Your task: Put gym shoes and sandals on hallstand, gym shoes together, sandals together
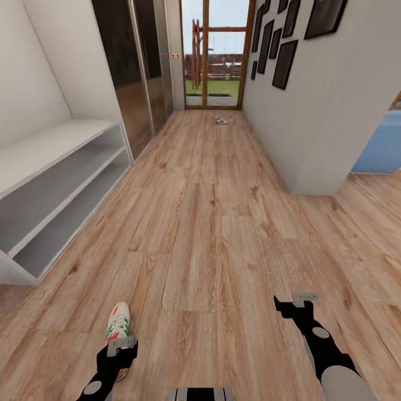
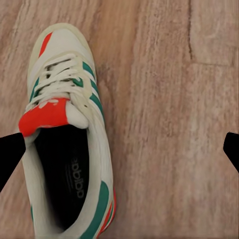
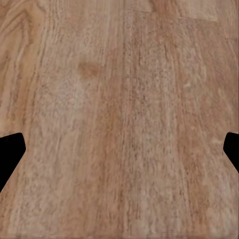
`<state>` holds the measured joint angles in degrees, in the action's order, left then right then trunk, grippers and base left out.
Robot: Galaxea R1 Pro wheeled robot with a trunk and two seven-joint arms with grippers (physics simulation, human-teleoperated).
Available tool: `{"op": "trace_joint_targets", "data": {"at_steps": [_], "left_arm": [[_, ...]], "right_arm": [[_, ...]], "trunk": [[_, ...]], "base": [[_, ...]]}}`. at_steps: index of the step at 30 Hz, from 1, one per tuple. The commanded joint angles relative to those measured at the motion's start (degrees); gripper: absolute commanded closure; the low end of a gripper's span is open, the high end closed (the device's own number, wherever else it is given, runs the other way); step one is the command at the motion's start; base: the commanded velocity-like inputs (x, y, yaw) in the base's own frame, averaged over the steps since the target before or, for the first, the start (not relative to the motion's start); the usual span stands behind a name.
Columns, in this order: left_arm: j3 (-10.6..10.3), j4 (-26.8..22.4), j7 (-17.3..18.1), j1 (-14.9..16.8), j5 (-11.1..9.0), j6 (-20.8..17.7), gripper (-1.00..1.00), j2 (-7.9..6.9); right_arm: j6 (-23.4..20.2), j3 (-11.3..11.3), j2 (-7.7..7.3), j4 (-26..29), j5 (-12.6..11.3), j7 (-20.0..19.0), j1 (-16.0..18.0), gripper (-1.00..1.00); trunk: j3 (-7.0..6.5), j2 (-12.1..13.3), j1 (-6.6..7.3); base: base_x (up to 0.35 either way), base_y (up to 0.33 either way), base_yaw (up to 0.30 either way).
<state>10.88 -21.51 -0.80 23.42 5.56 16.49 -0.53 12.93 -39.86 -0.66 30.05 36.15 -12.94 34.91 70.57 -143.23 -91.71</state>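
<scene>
A white gym shoe with green stripes and a red-orange tongue lies on the corridor floor at about 7 o'clock in the head view, toe pointing up the hall. The left gripper hangs directly above its heel end; in the left wrist view the shoe sits toward one finger, and the fingers are spread wide, released. The right gripper, at 5 o'clock, hovers over bare planks with its fingers likewise spread apart. The second gym shoe rests far off at 12 o'clock near the glass door. The hallstand stands at 9 o'clock, its shelves bare.
</scene>
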Motion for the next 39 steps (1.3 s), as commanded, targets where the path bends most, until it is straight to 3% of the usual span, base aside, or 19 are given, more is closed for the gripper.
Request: {"op": "trace_joint_targets", "data": {"at_steps": [1, 13, 20, 36, 39], "left_arm": [[0.3, 0.1, -0.1, 0.0, 0.6, 0.2, -1.0, 0.02], [0.8, 0.1, -0.1, 0.1, -0.1, 0.3, -1.0, 0.03], [2.2, 0.1, 0.0, 0.1, -3.5, 0.5, -1.0, -0.3], [2.4, 0.1, 0.0, 0.1, -4.4, 0.6, -1.0, -0.28], [2.4, 0.1, 0.0, 0.1, -4.4, 0.6, -1.0, -0.27]], "right_arm": [[-0.2, -0.5, 0.04, 0.0, 0.4, -0.4, 0.1, -1.0], [-1.9, -0.5, 0.11, 0.4, 0.2, -0.4, 0.1, -1.0], [-2.0, -0.5, 0.21, 0.4, 0.2, -0.4, 0.1, -1.0], [-3.9, -0.9, 0.22, 0.4, 0.1, -0.4, 0.1, -1.0], [-4.0, -0.9, 0.22, 0.4, 0.1, -0.4, 0.1, -1.0]], "trunk": [[0.27, 0.0, -0.01], [2.93, -0.2, -0.32], [4.7, -0.3, -0.5], [5.11, -0.3, -0.5], [5.81, -0.3, -0.58]], "base": [[0.0, 0.0, 0.0], [0.0, 0.0, 0.0], [0.0, 0.0, 0.059], [0.0, 0.0, 0.066], [0.0, 0.0, 0.002]]}}
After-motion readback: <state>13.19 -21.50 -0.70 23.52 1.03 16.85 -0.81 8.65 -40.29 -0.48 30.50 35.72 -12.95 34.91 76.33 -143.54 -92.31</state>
